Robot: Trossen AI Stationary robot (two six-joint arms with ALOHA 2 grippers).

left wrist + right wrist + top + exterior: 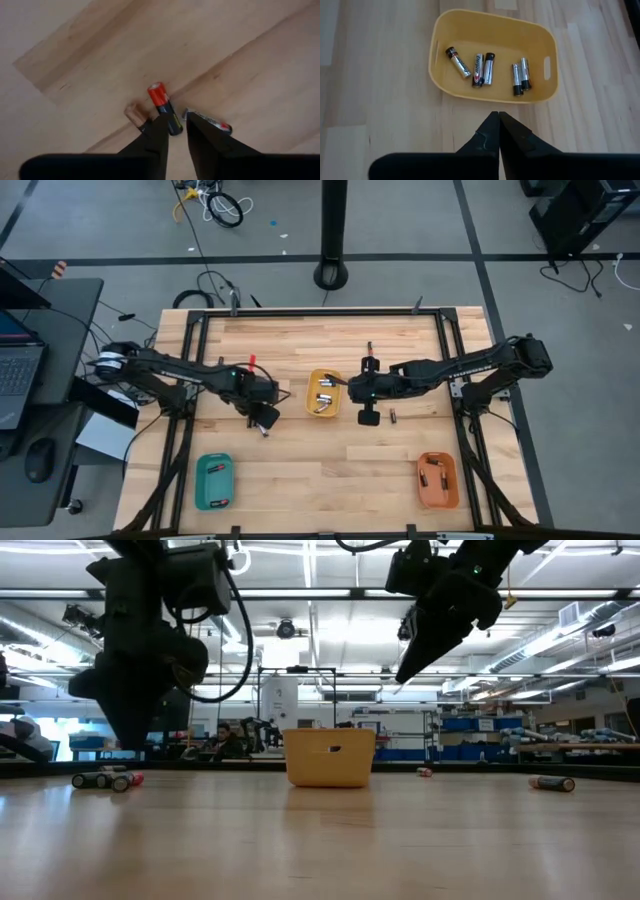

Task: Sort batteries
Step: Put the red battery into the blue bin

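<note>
My left gripper (pixel 173 131) is open by a narrow gap and points down at a black battery with a red end (pixel 164 105); its fingertips stand either side of that battery's near end. A silvery battery (pixel 210 121) and a tan one (pixel 134 114) lie beside it on the wood. In the low view this gripper (pixel 130 743) hangs just above the cluster of batteries (pixel 105 780). My right gripper (pixel 499 120) is shut and raised (pixel 408 672), just right of the yellow tray (pixel 447 85), where several batteries (pixel 482 69) lie flat.
A teal tray (pixel 213 480) sits near the table's front left and an orange tray (pixel 437 480) near its front right, each with batteries inside. Loose batteries lie right of the yellow tray (pixel 393 417) and toward the far edge (pixel 368 348). Bare wood lies between the front trays.
</note>
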